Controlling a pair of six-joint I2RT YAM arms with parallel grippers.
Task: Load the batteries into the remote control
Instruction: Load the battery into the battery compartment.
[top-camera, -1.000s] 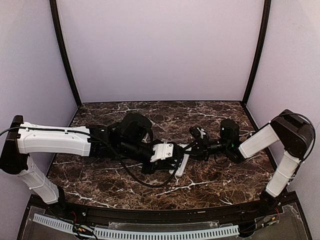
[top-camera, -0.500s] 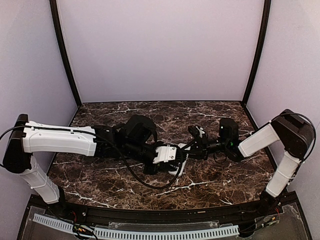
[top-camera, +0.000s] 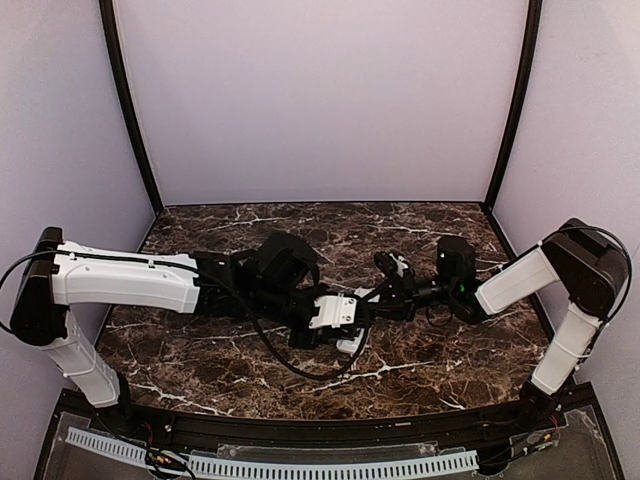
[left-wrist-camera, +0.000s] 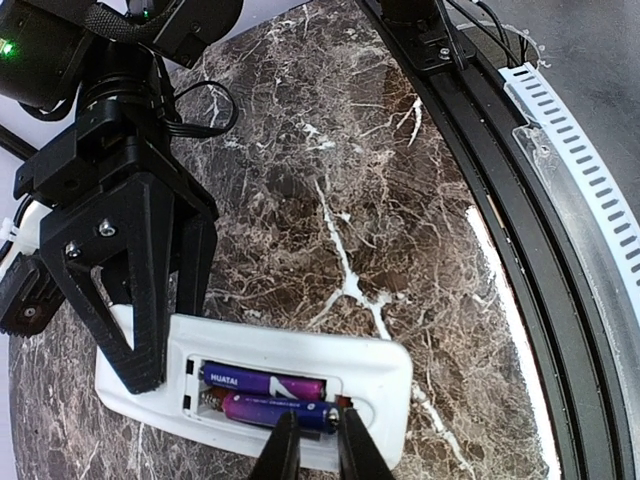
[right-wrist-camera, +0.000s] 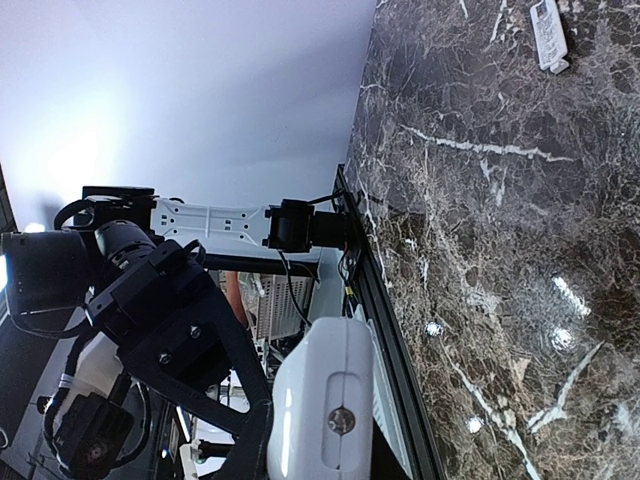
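The white remote control (left-wrist-camera: 375, 375) is held back up above the marble, battery bay open. Two bluish-purple batteries (left-wrist-camera: 265, 383) lie side by side in the bay. My left gripper (left-wrist-camera: 315, 448) is over the near battery's left end, fingers almost together with its tip between them. My right gripper (left-wrist-camera: 165, 320) is shut on the remote's right end. In the top view the remote (top-camera: 352, 345) shows between the left gripper (top-camera: 350, 326) and the right gripper (top-camera: 378, 304). In the right wrist view the remote's end (right-wrist-camera: 320, 400) fills the jaws beside one black finger (right-wrist-camera: 215, 385).
A small white ribbed piece (right-wrist-camera: 548, 35) lies on the marble far from the right gripper. The black front rail (left-wrist-camera: 520, 230) and a white slotted strip (left-wrist-camera: 590, 190) run along the table's near edge. Purple walls close in the back and sides.
My left arm has moved only a little, its gripper still over the remote. The right arm and the remote have barely moved.
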